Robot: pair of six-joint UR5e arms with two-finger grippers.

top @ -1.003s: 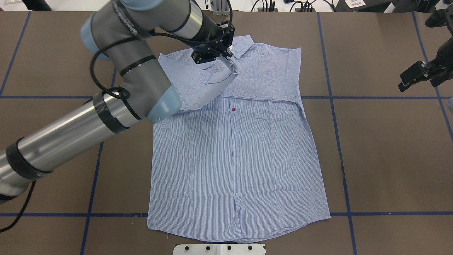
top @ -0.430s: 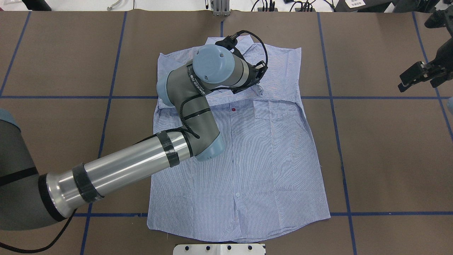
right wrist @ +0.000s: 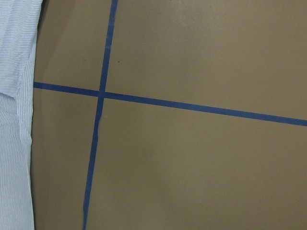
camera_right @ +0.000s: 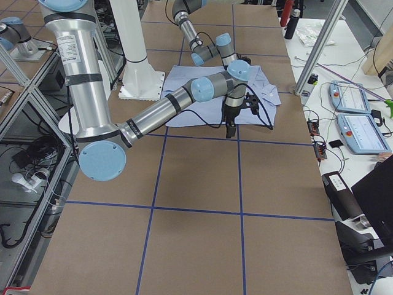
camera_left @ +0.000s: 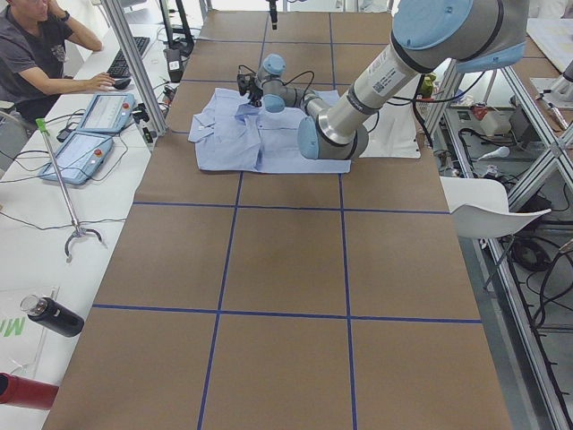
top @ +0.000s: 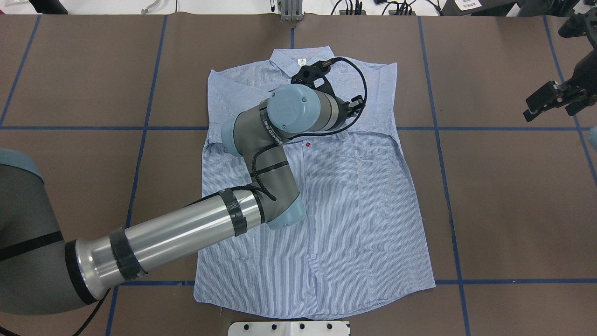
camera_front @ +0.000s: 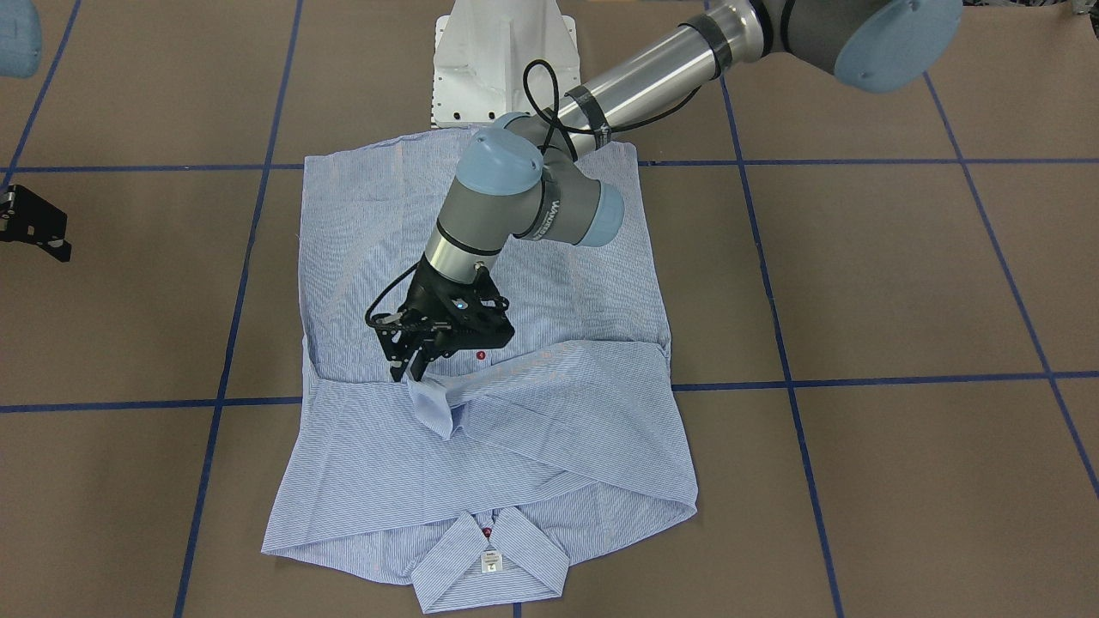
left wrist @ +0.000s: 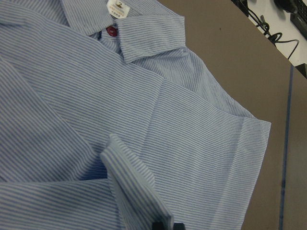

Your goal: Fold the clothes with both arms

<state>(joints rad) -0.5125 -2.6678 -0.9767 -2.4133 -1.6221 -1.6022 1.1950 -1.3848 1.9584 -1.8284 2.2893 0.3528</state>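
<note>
Your shirt [top: 354, 210] lies flat and front up in the middle of the table [top: 513, 210], with its collar [top: 301, 57] on the side away from the robot. A second ago the sleeve [camera_front: 558, 403] on the robot's left side hung lifted in a loose arc near the collar. Now it is laid down across the chest, just above the red button [top: 308, 145], and its cuff [camera_front: 435, 405] reaches the other sleeve [top: 368, 98], which is already folded in. The left hand [camera_front: 410, 371] has swung over from the collar side and come down low on the cloth. The wrist view shows the cuff running straight in between its fingertips, and it is just opening to let go.

I judge the sleeve fold to be placed; what's left here is the rest of the release and a clean lift away.

The right hand [top: 548, 100] waits over bare table well off to the right. It's wide open.
</note>
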